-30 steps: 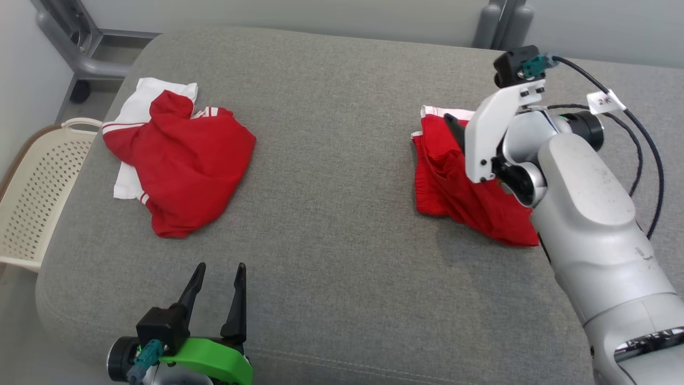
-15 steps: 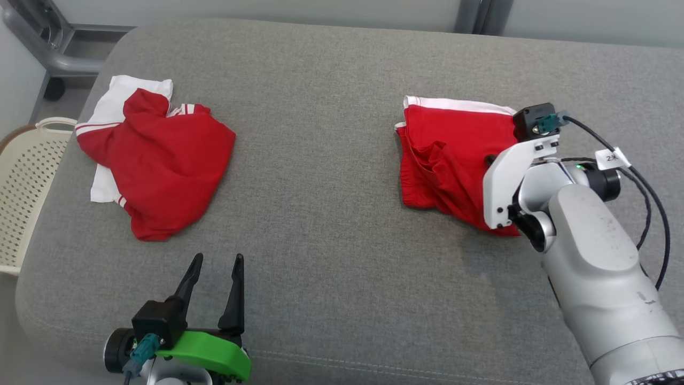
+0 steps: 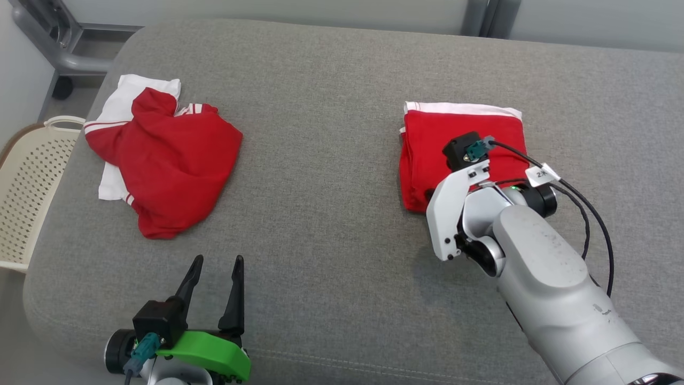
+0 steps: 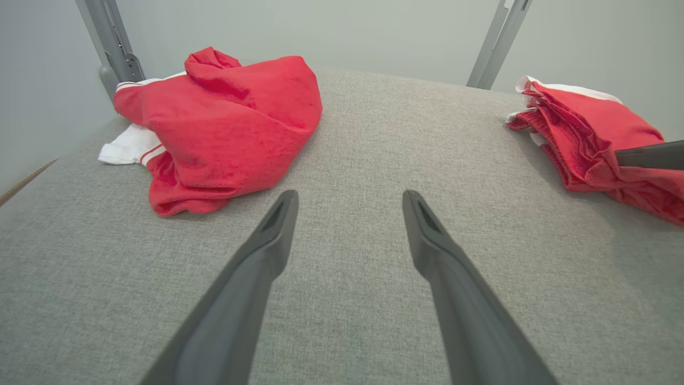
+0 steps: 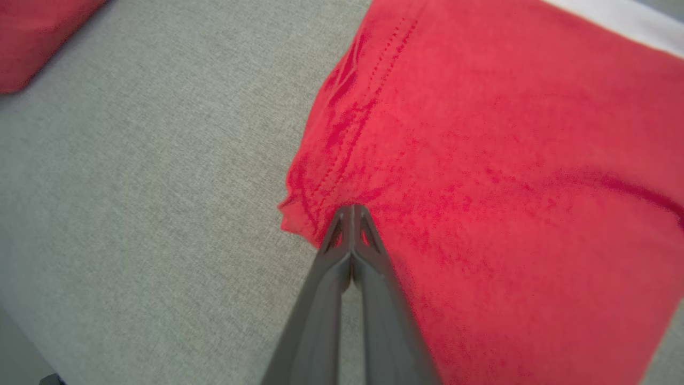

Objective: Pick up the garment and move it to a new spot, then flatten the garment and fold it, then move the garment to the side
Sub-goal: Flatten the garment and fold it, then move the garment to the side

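Seeing right gripper (image 5: 352, 211) clenched, tips on near corner of folded red garment (image 3: 459, 133), right side of grey cushion (image 3: 331, 160); can't confirm cloth pinched. Corner hold suits sliding aside, I judge. Left gripper (image 3: 218, 260) released, parked clear.

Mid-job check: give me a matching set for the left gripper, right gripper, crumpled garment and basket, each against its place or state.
Things:
1. left gripper
2. right gripper
3. crumpled garment
4. basket

Places or states:
A. off the cushion, beside its left edge
B. shut, tips at the near corner of the folded garment
C. open, over bare cushion
D. heaped on the cushion's left side, red over white

Pairs: 1-C, 2-B, 3-D, 4-A
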You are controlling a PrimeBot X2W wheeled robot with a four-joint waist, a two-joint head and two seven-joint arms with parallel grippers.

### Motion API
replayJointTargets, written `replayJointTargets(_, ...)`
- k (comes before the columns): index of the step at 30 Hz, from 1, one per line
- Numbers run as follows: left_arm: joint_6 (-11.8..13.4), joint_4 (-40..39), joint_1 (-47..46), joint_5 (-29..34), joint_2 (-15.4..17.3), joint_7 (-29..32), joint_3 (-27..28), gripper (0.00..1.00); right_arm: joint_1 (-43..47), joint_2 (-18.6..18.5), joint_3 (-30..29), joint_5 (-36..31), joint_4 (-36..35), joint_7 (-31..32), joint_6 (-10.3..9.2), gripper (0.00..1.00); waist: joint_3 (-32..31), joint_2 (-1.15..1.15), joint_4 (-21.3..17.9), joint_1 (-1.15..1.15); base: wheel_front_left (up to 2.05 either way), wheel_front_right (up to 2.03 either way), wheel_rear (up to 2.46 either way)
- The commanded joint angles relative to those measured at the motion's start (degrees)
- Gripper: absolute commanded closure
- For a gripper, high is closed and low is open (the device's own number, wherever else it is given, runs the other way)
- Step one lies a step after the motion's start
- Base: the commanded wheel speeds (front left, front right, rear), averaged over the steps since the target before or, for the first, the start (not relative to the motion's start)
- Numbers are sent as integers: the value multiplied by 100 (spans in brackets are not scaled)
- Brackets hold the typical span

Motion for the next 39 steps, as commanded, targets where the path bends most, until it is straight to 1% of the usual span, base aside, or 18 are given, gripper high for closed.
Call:
replayJointTargets(1, -5, 6, -76, 0, 6, -6, 6, 0, 58, -4, 32, 53, -24, -8, -6, 100, -30, 0, 30, 0, 0, 0, 0)
replayJointTargets(9, -20, 7, 16, 17, -1, -6, 47, 0, 76, -3, 798, 679, -129, 32, -6, 100, -123, 0, 143, 0, 0, 0, 0)
replayJointTargets(13, 2, 4, 68, 16, -5, -6, 65, 0, -54, -3, 1011, 916, -187, 26, -6, 100, -167, 0, 145, 0, 0, 0, 0)
replayJointTargets(15, 28, -12, 104, 12, -5, -6, 94, 0, -167, -4, 973, 1008, -204, -8, -6, 100, -200, 0, 109, 0, 0, 0, 0)
replayJointTargets(16, 40, -24, 118, 13, -3, -6, 111, 0, -215, -4, 934, 1020, -203, -28, -6, 77, -221, 0, 82, 0, 0, 0, 0)
replayJointTargets(17, 51, -40, 130, 17, 0, -6, 130, 0, -269, -6, 874, 1024, -199, -43, -7, 0, -241, 0, 47, 0, 0, 0, 0)
replayJointTargets(20, 51, -80, 177, 35, 9, -6, 157, 0, -445, -7, 510, 1009, -105, -21, -6, 0, -293, 0, -68, 0, 0, 0, 0)
replayJointTargets(23, 59, -110, 211, 40, 21, -6, 170, 0, -596, -7, -35, 801, 10, -69, -6, 0, -322, 0, -207, 0, 0, 0, 0)
replayJointTargets(30, 51, -166, 151, 75, 39, -6, 125, 0, -607, 0, -1479, 48, 350, -16, -6, 0, -180, 0, -442, 0, 0, 0, 0)
replayJointTargets(31, 41, -179, 97, 93, 47, -6, 95, 0, -546, 3, -1848, -186, 403, -20, -6, 0, -96, 0, -472, 0, 0, 0, 0)
replayJointTargets(32, 38, -184, 67, 101, 52, -6, 79, 0, -524, 3, -2009, -291, 431, -20, -6, 0, -54, 0, -477, 0, 0, 0, 0)
replayJointTargets(35, 26, -197, -17, 123, 75, -6, 65, 0, -470, 2, -2370, -481, 496, -30, -6, 0, 69, 0, -470, 0, 0, 0, 0)
replayJointTargets(39, 13, -198, -113, 141, 90, -6, 45, 0, -442, 1, -2620, -603, 653, -53, -6, 0, 194, 0, -425, 0, 0, 0, 0)
